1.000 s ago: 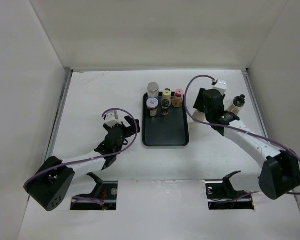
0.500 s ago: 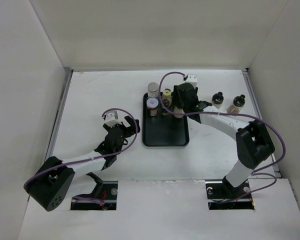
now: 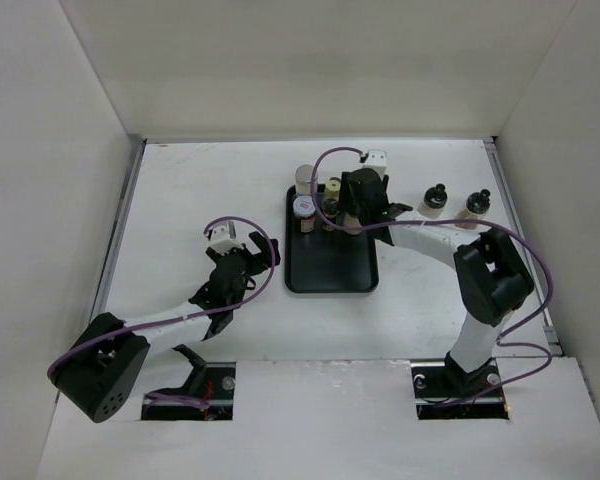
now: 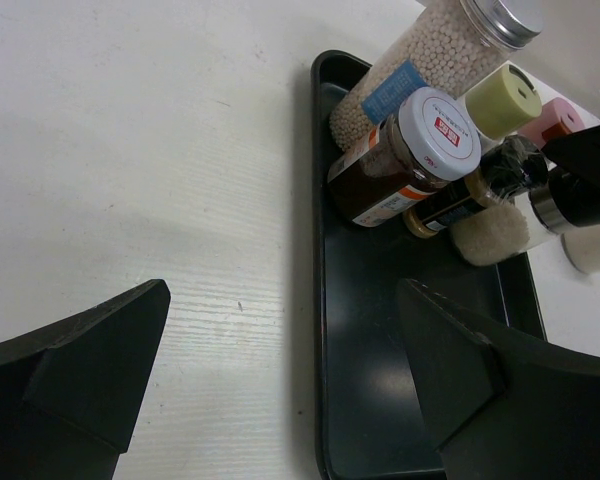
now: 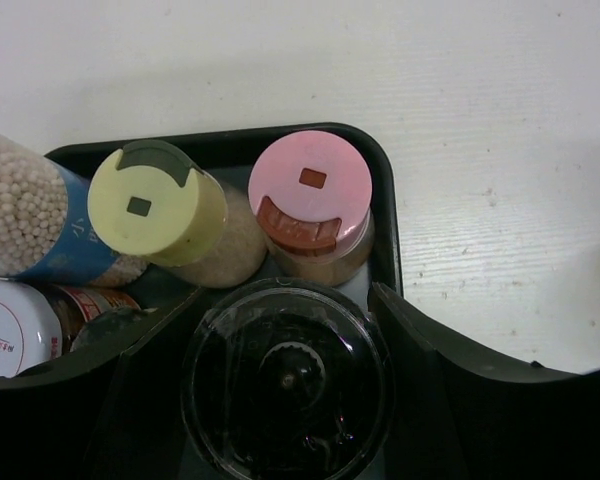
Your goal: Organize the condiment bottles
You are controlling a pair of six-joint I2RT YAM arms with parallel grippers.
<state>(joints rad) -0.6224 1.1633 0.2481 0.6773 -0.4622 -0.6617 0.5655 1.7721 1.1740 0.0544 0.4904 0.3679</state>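
Observation:
A flat black tray (image 3: pixel 330 265) holds a silver-capped bottle of white beads (image 3: pixel 305 177), a white-capped jar (image 3: pixel 305 207), a yellow-capped shaker (image 3: pixel 332 187) and a dark black-capped bottle (image 3: pixel 330 212). In the right wrist view, my right gripper (image 5: pixel 285 330) is shut on a clear black-topped grinder bottle (image 5: pixel 285 385), just in front of the pink-capped shaker (image 5: pixel 310 190) and yellow-capped shaker (image 5: pixel 155 205), over the tray's back right corner (image 5: pixel 380 170). My right gripper (image 3: pixel 358 205) hides the pink cap from above. My left gripper (image 3: pixel 260 250) is open and empty, left of the tray (image 4: pixel 400 380).
Two small black-capped bottles (image 3: pixel 435 198) (image 3: pixel 477 205) stand on the white table right of the tray. White walls close in the left, back and right sides. The tray's front half is bare.
My right gripper has swung left from the right side of the table to the tray's back right corner, uncovering a second bottle on the table. The left arm has not moved.

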